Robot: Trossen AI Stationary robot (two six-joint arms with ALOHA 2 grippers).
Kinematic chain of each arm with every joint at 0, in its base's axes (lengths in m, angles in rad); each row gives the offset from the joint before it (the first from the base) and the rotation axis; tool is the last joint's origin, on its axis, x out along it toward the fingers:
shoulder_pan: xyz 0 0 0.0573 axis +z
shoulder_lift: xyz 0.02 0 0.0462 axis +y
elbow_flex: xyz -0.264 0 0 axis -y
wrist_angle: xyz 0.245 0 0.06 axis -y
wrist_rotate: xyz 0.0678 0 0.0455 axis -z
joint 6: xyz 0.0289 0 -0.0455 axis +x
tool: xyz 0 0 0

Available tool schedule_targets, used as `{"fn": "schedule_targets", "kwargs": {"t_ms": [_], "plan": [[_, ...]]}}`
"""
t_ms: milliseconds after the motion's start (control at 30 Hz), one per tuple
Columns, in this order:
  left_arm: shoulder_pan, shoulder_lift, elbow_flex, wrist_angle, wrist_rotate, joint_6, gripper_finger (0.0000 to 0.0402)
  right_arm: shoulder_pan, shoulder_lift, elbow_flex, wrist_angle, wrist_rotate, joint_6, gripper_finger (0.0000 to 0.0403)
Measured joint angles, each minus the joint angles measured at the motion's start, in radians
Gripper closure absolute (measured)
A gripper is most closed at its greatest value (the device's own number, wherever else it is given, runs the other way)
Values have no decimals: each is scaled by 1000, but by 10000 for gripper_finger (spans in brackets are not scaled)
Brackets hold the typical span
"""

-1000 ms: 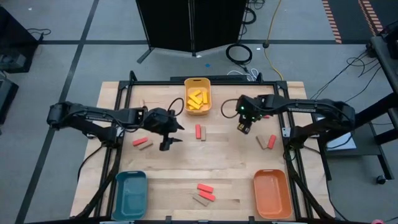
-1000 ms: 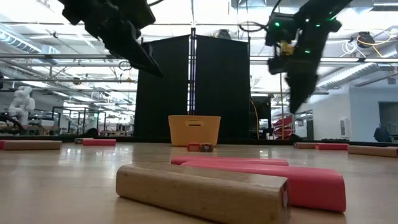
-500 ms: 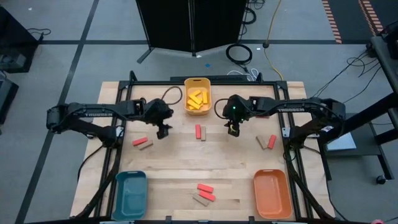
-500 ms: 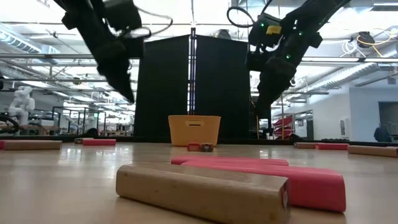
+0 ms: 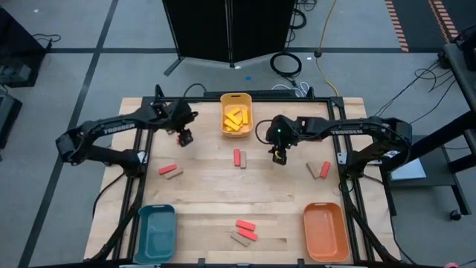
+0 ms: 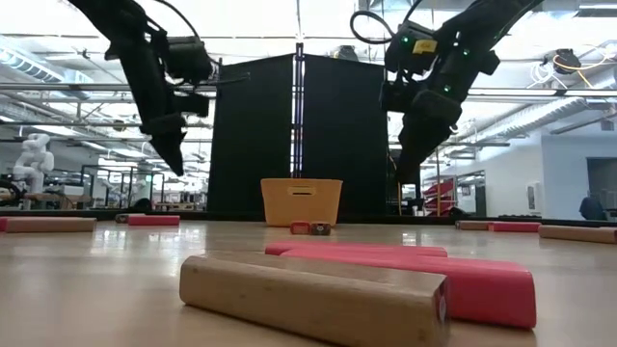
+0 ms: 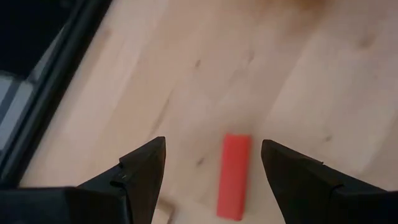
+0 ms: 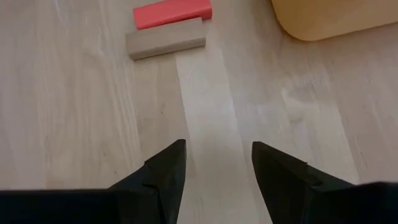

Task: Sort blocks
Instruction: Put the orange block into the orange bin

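Over the last second my left hand [image 5: 185, 137] has swung away from the middle of the table [image 5: 282, 197] toward the far left edge, near the yellow tray [image 5: 236, 117]. It has left the red and tan pair [image 5: 169, 170] on the near-left boards behind. Its fingers are spread and hold nothing; its wrist camera shows one red block [image 7: 234, 176] lying flat on the wood between them, untouched.

My right hand [image 5: 278, 155] has moved inward from the right and now hovers just right of the centre pair of blocks [image 5: 239, 157], red beside tan. Its fingers are spread too, empty, clear of the wood.

Yellow blocks [image 5: 236, 119] already sit in the yellow tray. The teal tray [image 5: 155, 229] and orange tray [image 5: 326, 231] look empty, so I judge red and tan sorting barely begun.
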Motion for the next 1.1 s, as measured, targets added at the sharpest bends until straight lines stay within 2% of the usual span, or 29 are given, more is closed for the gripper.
{"fn": "schedule_targets", "kwargs": {"t_ms": [267,567,933,1100], "plan": [[29,157,0,-14,-3,96,140,0,0,0,14,0,-1,229],[34,260,-1,-18,16,107,139,0,0,0,14,0,-4,229],[87,353,4,-18,131,133,140,0,0,0,21,1,-11,229],[86,345,3,-18,136,131,181,0,0,0,21,1,-11,229]]}}
